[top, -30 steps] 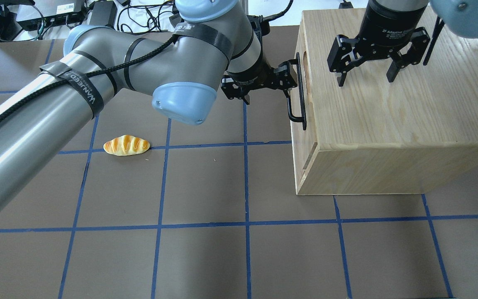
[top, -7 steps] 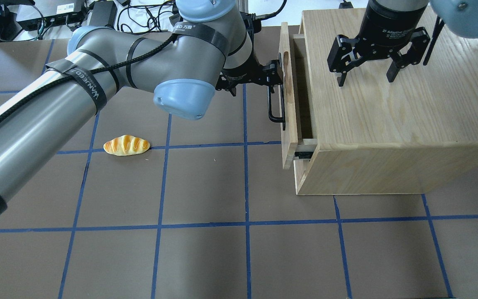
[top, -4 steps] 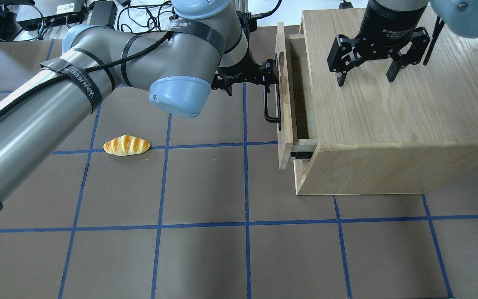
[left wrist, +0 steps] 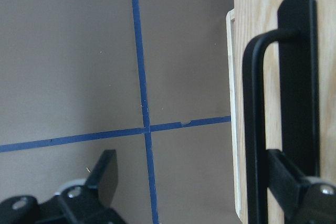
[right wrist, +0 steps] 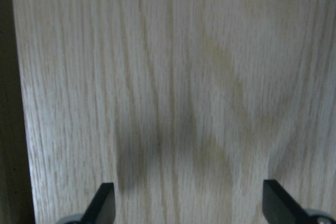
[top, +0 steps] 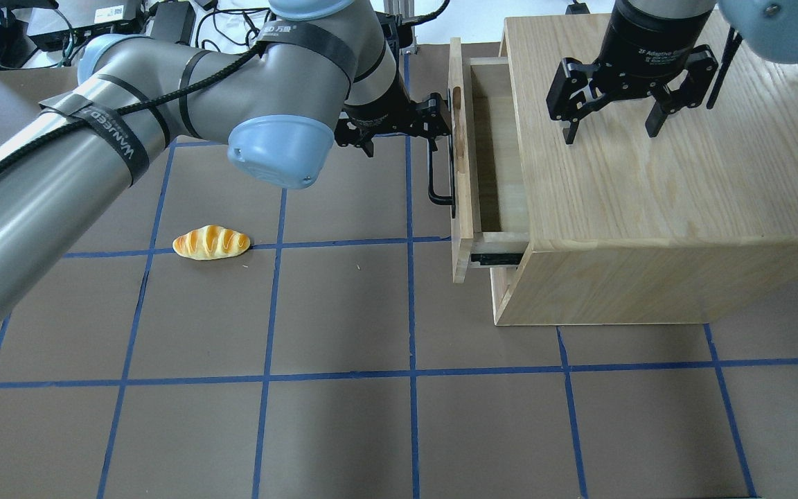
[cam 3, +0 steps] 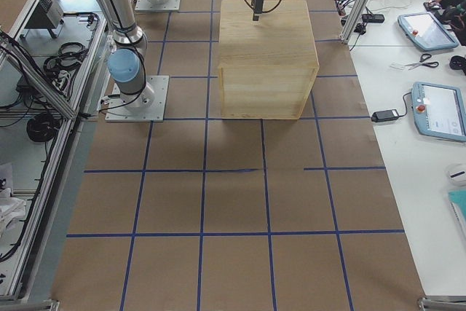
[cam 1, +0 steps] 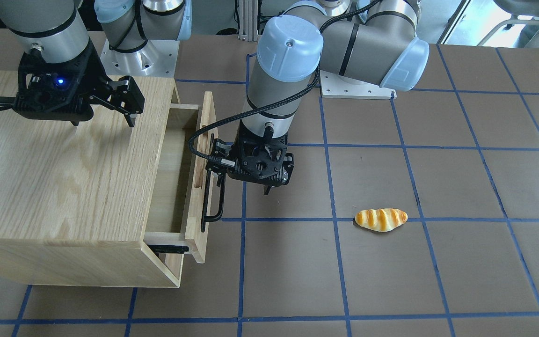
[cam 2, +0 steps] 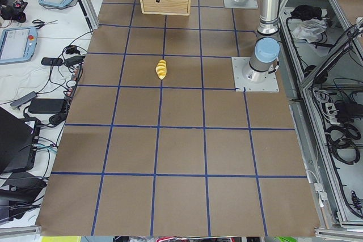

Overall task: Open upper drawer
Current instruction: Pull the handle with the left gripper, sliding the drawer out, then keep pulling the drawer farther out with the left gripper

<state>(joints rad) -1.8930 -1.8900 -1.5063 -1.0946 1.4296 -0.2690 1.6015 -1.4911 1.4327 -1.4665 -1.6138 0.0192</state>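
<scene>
Upper drawer [top: 503, 173]: partly out of the cabinet [top: 648, 208], front facing the robot's left.
Handle [top: 432, 173]: long axis level, along the front panel.
Left gripper [top: 404, 130]: I see it spread wide, one finger hooked behind the handle.
Right gripper [top: 610, 135]: spread, empty, over the cabinet top.

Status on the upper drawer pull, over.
Left pincer open, one finger hooked behind black handle. Right pincer open, above cabinet top. Upper drawer partly out. Bread roll well aside.
</scene>
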